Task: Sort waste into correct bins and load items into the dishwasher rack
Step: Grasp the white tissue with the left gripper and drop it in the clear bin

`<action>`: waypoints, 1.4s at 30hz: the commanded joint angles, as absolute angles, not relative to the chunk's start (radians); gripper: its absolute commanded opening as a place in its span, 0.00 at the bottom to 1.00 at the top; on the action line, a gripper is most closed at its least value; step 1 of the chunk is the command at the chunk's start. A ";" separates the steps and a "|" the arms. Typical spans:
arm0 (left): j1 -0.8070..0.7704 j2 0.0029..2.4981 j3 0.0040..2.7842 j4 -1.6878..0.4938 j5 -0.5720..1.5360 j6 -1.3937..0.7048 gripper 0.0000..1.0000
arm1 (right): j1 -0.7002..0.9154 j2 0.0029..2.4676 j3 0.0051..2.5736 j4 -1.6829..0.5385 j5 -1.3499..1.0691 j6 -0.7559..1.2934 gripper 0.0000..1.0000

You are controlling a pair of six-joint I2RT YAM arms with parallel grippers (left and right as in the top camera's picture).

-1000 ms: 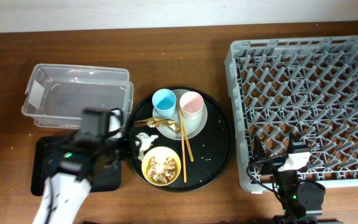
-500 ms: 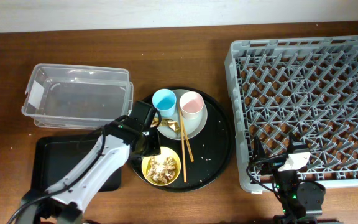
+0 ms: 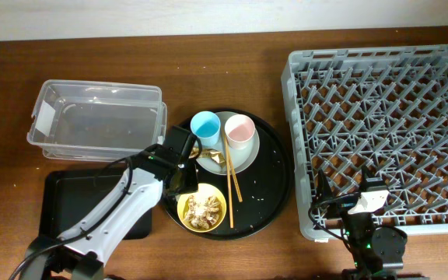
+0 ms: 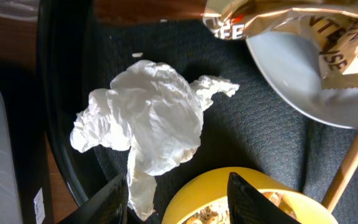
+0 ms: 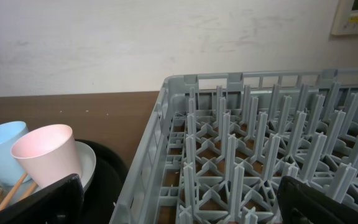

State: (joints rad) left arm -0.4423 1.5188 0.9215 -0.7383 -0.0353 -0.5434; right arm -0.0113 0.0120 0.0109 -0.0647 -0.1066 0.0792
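The crumpled white tissue lies on the round black tray between the yellow bowl of food scraps and the pale plate. My left gripper hovers open just above it, one finger beside the tissue's tail, the other over the bowl's rim. In the overhead view the left gripper hides the tissue. The gold-brown wrapper rests on the plate with the blue cup and pink cup. Chopsticks lean off the plate. My right gripper stands open at the rack's front edge.
The clear tub stands at the back left, and the shallow black rectangular tray lies in front of it under my left arm. The round black tray sits between the tub and the rack. Crumbs dot the round tray.
The left arm swung right from over the rectangular black tray to the round tray's left side, covering the tissue. It has held almost still since. The right arm has not moved.
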 commanded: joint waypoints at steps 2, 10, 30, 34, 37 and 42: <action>-0.444 1.518 0.946 -0.742 -0.067 -0.553 0.50 | -0.007 0.007 0.006 -0.070 -0.109 0.083 0.98; -0.444 1.518 0.946 -0.744 -0.080 -0.553 0.50 | -0.007 0.007 0.006 -0.070 -0.109 0.083 0.98; -0.445 1.584 0.945 -0.700 -0.150 -0.599 0.51 | -0.007 0.007 0.006 -0.070 -0.109 0.083 0.98; -0.445 1.642 0.945 -0.685 -0.151 -0.599 0.51 | -0.007 0.007 0.006 -0.070 -0.109 0.083 0.98; -0.444 1.655 0.945 -0.665 -0.151 -0.599 0.21 | -0.007 0.007 0.006 -0.070 -0.109 0.083 0.98; -0.444 1.623 0.990 -0.682 -0.151 -0.598 0.01 | -0.007 0.007 0.006 -0.070 -0.109 0.083 0.98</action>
